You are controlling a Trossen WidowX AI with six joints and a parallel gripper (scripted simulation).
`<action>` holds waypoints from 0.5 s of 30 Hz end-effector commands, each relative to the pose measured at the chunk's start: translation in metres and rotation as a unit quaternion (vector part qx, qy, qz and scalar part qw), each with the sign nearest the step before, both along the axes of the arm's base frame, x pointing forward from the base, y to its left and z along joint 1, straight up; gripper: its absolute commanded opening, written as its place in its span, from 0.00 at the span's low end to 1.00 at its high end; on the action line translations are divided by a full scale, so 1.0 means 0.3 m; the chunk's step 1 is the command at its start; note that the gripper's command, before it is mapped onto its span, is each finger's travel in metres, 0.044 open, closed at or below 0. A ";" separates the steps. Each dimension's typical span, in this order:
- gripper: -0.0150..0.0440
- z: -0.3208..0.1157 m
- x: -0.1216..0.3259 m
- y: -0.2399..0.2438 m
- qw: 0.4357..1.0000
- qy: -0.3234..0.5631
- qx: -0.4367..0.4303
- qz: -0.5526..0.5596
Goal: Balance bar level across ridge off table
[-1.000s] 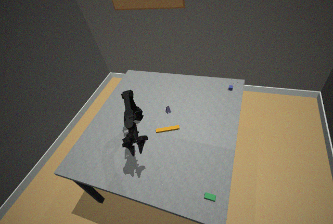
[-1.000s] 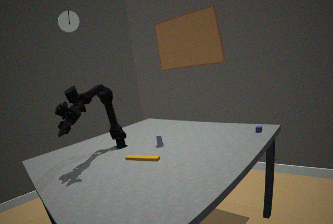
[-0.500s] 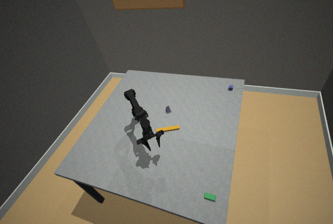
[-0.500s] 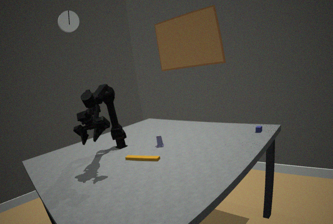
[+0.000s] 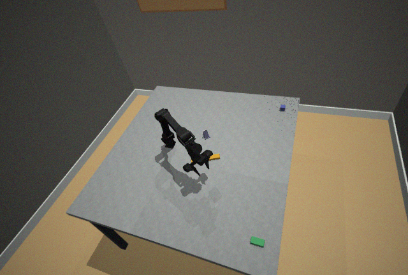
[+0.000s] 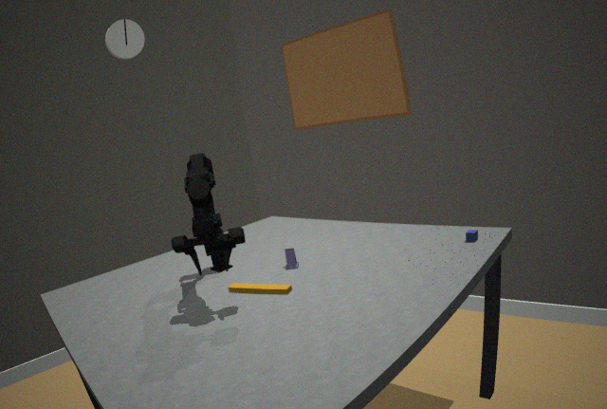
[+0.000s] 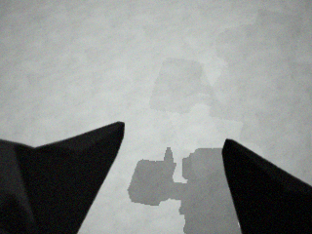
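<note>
The orange bar [image 6: 259, 288] lies flat on the grey table; in the top view the gripper partly hides the bar [image 5: 215, 157]. The small purple ridge [image 6: 291, 258] stands upright on the table a little beyond the bar, and it also shows in the top view [image 5: 206, 134]. My gripper [image 6: 211, 267] [image 5: 203, 170] points down at the table beside the bar's one end, open and empty. In the wrist view the two dark fingers stand apart, with only grey table and the arm's shadow between them. The bar and ridge are out of the wrist view.
A small blue cube [image 5: 282, 107] sits near the table's far corner and also shows in the exterior view [image 6: 471, 235]. A green flat block [image 5: 257, 241] lies near the opposite table corner. The arm's base stands just behind the gripper.
</note>
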State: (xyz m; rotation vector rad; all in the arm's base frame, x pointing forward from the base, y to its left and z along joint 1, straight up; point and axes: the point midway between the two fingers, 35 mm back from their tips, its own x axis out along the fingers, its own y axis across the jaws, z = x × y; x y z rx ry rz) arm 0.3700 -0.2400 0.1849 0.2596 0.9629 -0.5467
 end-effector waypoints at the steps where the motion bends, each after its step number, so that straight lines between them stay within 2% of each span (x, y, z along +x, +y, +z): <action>1: 0.79 -0.050 0.004 0.100 0.996 0.049 0.006 0.069; 15: 0.79 -0.167 -0.044 0.430 0.929 0.198 0.018 0.313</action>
